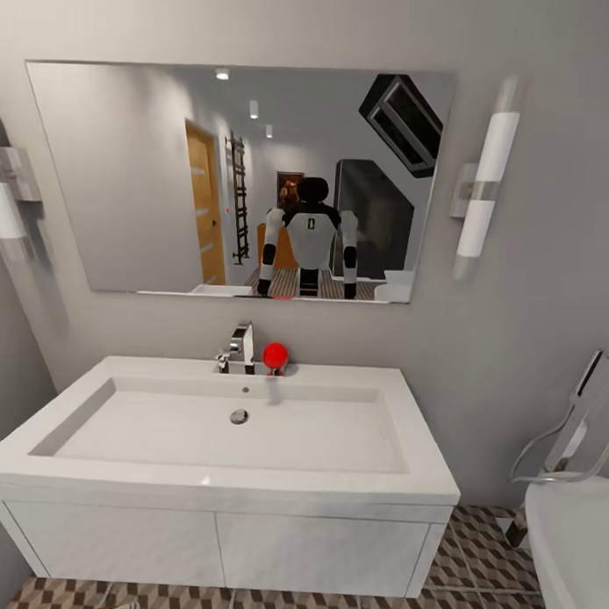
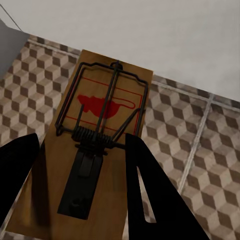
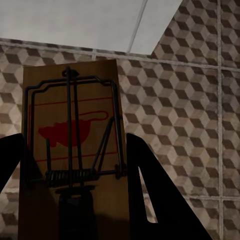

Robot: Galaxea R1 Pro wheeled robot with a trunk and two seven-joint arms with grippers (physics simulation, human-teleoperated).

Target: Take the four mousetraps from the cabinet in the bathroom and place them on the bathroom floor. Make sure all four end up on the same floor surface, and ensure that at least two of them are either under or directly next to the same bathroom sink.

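You're parked square in front of the sink, white vanity under it, mirror above showing the robot, and cube-pattern floor peeking out along the bottom and to the right by the tub.

Both hands are loaded. The left gripper has its fingers clamped on either side of a trap, wire side facing the camera, hanging over the tiles close to the vanity. The right gripper is closed on a second trap the same way, tiles below it and the vanity front just past it.

Stuff that could bite you, my guess only:

- Neither trap looks to be touching the floor. Let go from here and the flat board can bounce, flip or skid away from the sink, and then it may not count as next to it.
- In the head view your arms sit below the frame, so you're lowering half blind. Lean on the wrist cams or you'll knock a trap into the vanity and twist it in the fingers.
- Don't drift right: a trap resting against the tub is the wrong fixture.
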